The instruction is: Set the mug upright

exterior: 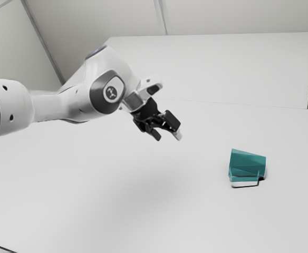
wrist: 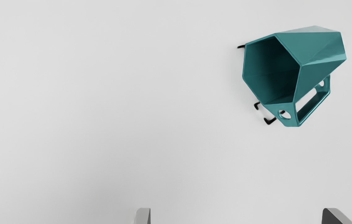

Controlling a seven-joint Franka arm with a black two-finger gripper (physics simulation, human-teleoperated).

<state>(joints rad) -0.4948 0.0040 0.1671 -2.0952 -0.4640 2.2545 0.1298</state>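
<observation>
Item, our white arm [exterior: 109, 79], reaching in from the exterior view's left above the pale table [exterior: 90, 200]. Item, one black gripper [exterior: 169, 137], ours, tilted downward over the table and well apart from the mug; jaws spread wide, nothing between them. Item, one teal mug [exterior: 247, 162], faceted, lying on its side on the table, toward the exterior view's right from our gripper; its wider, open end faces the arm's side, its narrower base points away, and in the wrist view we see into its dark interior. Attached, one angular handle [wrist: 314, 107], low along the mug's side, pierced by a long slot and round holes. Beside the mug's mouth, small black marks [wrist: 269, 120]. Beyond the table, a broad pale panel [exterior: 212, 68]; behind it, light walls [exterior: 106, 18] with grey seams.
</observation>
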